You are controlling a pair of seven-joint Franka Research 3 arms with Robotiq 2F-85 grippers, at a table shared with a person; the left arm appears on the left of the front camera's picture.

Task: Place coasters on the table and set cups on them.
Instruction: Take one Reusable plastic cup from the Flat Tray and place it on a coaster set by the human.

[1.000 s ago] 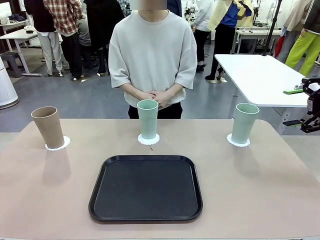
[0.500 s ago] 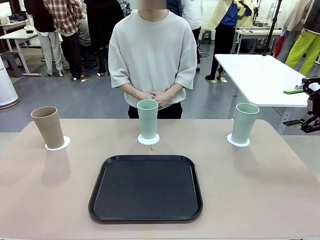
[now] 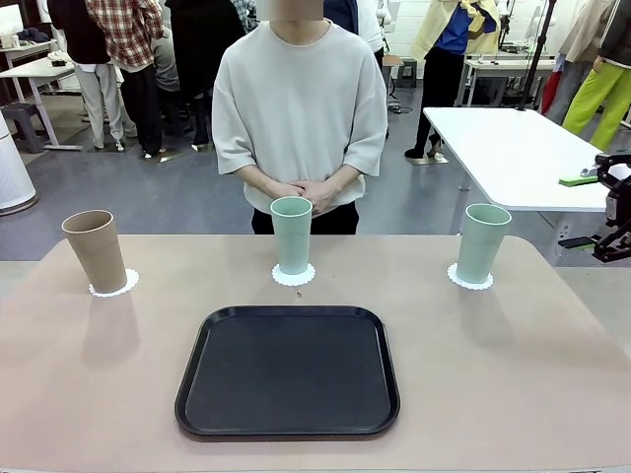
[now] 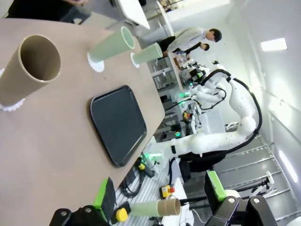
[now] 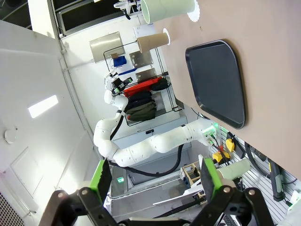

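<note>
Standing unchanged, cups (image 3: pixel 291 235) on coasters (image 3: pixel 293 275), left gripper (image 4: pixel 160 200) and right gripper (image 5: pixel 155 181) apart.

The beige-pink worktop (image 3: pixel 513 365) has a smooth, matt surface that takes only a dull, soft sheen and faint blurred shadows of the tumblers. The tall tan-brown tapered tumbler (image 3: pixel 95 250) and the two pale mint-green tapered tumblers (image 3: pixel 291 235) (image 3: pixel 482 242) look like matt plastic, even in tone, without glare. Under each sits a small white round coaster with a scalloped, lacy edge (image 3: pixel 115 289), papery or cloth-like; which of the two cannot be told. The black rounded rectangular tray (image 3: pixel 288 371) looks like plastic, its flat bed finely textured and matt, its raised rim smoother and catching a thin line of light.
</note>
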